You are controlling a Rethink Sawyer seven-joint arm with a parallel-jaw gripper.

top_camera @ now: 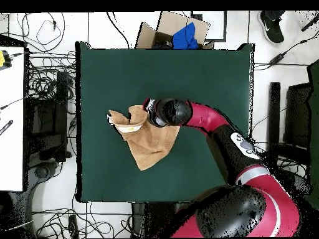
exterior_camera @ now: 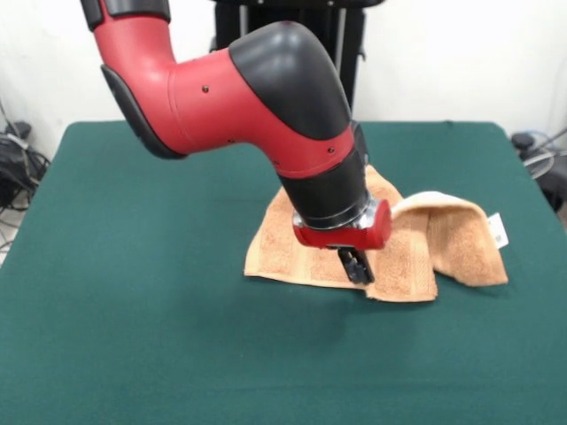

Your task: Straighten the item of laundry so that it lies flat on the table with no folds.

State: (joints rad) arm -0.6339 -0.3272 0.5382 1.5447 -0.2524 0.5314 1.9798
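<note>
Front view showed the peach towel lying right of the table's middle, one end doubled over into a puffed fold with the white tag at its edge. The gripper hung low over the towel's near hem — whether it was pinching cloth or not, I could not tell. Terry like this looked light, limp and grippy on the felt; the folded corner by the tag seemed the place to take it — peel outward.

White wall, pale floor strewn with cables, cardboard box, white desk
</note>
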